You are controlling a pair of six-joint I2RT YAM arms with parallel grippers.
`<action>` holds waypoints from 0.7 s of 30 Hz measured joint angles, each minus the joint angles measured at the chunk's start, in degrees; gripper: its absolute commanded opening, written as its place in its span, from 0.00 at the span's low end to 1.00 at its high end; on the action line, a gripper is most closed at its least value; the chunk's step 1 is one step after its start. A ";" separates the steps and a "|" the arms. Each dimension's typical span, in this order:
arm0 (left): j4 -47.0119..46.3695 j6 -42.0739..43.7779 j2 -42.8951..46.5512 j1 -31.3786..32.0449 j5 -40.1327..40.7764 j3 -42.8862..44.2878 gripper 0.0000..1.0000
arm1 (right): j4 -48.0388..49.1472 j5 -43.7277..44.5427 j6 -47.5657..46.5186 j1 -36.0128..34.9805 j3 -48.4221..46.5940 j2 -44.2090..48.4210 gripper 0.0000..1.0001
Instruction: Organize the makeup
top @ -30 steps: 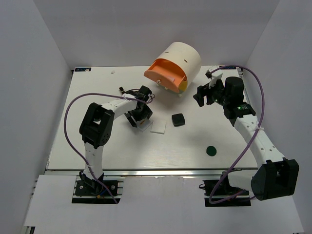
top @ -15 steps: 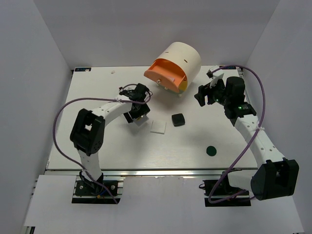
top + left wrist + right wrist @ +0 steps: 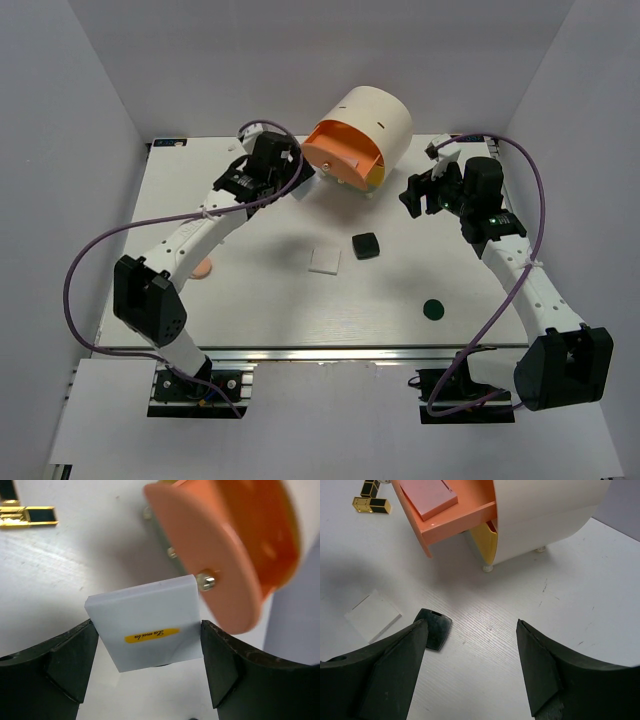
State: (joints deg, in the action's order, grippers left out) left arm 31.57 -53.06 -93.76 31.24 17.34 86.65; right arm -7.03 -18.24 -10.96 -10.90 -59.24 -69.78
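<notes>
Top external: left gripper (image 3: 288, 170), seemingly holding palette (image 3: 145, 622), reached drawer (image 3: 338, 150).

Smooth, matt white plastic palette (image 3: 145, 625)

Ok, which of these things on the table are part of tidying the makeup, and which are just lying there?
Job: white palette in the left gripper; second white palette; black compact; dark green disc; peach round piece; lipstick tubes; pink square in the orange drawer.
Not makeup: cream drawer cylinder, likely where it goes; purple cables.
</notes>
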 measured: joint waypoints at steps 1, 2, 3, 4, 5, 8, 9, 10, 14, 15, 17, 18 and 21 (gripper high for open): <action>-0.55 0.22 -0.17 0.00 -0.17 1.29 0.00 | 0.00 0.00 0.04 0.00 0.00 0.00 0.76; -1.05 0.52 -0.42 0.00 -0.31 2.64 0.00 | 0.00 -0.02 0.04 0.00 0.00 0.00 0.77; -1.55 0.79 -0.83 0.00 -0.46 4.44 0.00 | 0.00 -0.04 0.07 0.00 0.00 0.00 0.77; -1.99 1.14 -1.44 0.00 -0.61 6.58 0.00 | 0.00 -0.11 0.07 0.00 0.00 0.00 0.76; -2.19 1.42 -2.32 0.00 -0.87 8.92 0.00 | 0.00 -0.20 0.09 0.00 0.00 0.02 0.77; -3.52 2.73 -6.25 0.02 -1.55 17.46 0.00 | 0.00 -0.70 0.15 0.00 0.00 0.02 0.77; -4.00 3.15 -7.58 0.00 -1.77 19.78 0.00 | -0.02 -1.01 0.22 0.00 0.00 0.04 0.78; -4.24 3.65 -9.03 0.02 -1.90 22.05 0.00 | -0.02 -1.31 0.26 0.00 0.00 0.07 0.78; -4.52 5.07 -14.21 0.00 -2.38 28.39 0.00 | -0.02 -2.36 0.26 0.00 0.33 0.74 0.78; -4.63 5.31 -15.56 0.00 -2.47 29.55 0.00 | 0.00 -2.62 0.26 0.00 0.63 1.16 0.78; -4.72 5.70 -18.01 0.02 -2.62 31.39 0.00 | 0.00 -3.02 0.26 0.00 1.42 1.99 0.78; -4.87 5.86 -19.21 0.00 -2.75 31.98 0.00 | 0.00 -3.10 0.26 0.00 1.79 2.36 0.78; -5.05 6.03 -22.25 0.00 -2.84 33.29 0.00 | 0.02 -3.19 0.24 0.00 2.78 3.15 0.78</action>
State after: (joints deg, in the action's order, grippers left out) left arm 26.52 -47.03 -116.01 31.24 14.50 119.94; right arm -7.01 -21.43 -10.72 -10.90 -56.47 -66.63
